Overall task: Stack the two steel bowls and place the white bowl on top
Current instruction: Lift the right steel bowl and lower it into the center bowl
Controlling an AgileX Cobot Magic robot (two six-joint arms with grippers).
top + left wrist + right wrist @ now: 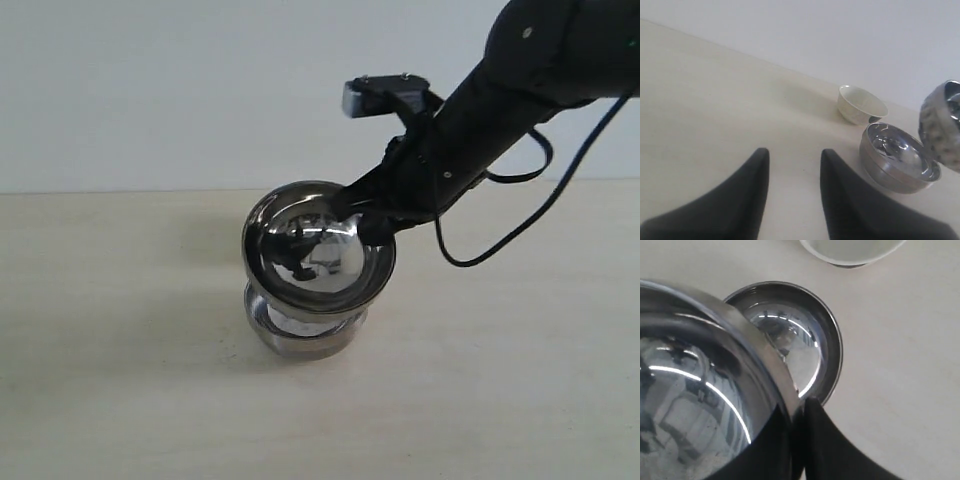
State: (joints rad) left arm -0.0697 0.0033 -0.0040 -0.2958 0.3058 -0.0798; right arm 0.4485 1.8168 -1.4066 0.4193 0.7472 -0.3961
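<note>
Two steel bowls, one over the other: the upper steel bowl (318,245) hangs tilted, mouth tipped toward the exterior camera, just above the lower steel bowl (305,335), which sits on the table (110,300). My right gripper (365,215) is pinched on its rim, one finger inside, one outside (a thin rim offers little else), hence the tilt. I'd level it before nesting. The white bowl (861,104) sits near the lower one, last in line. My left gripper (792,195) hovers spread and empty, off to the side.
</note>
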